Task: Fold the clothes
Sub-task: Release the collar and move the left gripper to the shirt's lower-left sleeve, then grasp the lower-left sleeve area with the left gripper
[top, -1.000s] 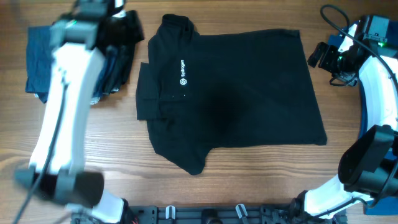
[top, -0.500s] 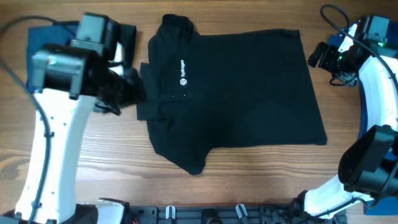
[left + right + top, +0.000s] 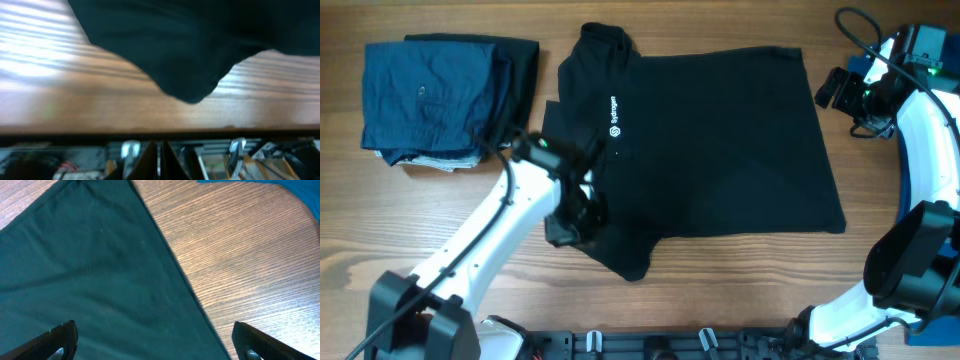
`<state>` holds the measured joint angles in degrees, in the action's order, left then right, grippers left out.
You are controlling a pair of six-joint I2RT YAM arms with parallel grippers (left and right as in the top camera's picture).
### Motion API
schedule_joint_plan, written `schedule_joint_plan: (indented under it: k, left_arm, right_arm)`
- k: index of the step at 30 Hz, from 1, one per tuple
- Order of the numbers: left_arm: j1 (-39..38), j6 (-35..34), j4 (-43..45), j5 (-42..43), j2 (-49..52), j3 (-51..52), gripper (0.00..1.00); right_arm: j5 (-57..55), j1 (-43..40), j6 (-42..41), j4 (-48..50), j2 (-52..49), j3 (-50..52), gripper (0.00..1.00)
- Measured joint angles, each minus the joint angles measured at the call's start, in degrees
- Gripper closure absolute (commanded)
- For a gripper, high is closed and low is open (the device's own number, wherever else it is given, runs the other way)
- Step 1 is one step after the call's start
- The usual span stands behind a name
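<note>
Left gripper (image 3: 568, 222) hovers at the near sleeve of the black shirt (image 3: 710, 140), which the overhead view shows spread flat in the middle of the table (image 3: 720, 300), with the folded blue stack (image 3: 430, 95) beside its collar end and the right gripper (image 3: 832, 88) off the far hem corner. Left wrist view: fingers (image 3: 150, 162) pressed together on nothing, sleeve tip just ahead. Right wrist view: jaws spread wide above the hem edge; the cloth looks soft, light and floppy, so you should pinch a sleeve or hem corner right at its edge.

The left wrist view is blurred, with the black shirt (image 3: 190, 40) cut off at its top. Overhead, the shirt's white logo (image 3: 614, 115) is unreadably small; the left arm (image 3: 480, 225) covers what may be a sleeve.
</note>
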<state>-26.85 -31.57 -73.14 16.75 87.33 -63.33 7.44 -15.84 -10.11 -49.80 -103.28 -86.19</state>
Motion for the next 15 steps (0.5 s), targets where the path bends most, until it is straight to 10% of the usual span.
schedule_joint_plan:
  k: [15]
  left_arm:
    - [-0.5,-6.6,18.1,2.0,0.0,17.7,0.82]
  right_arm:
    - [0.0,0.0,0.0,0.0,0.0,0.0,0.00]
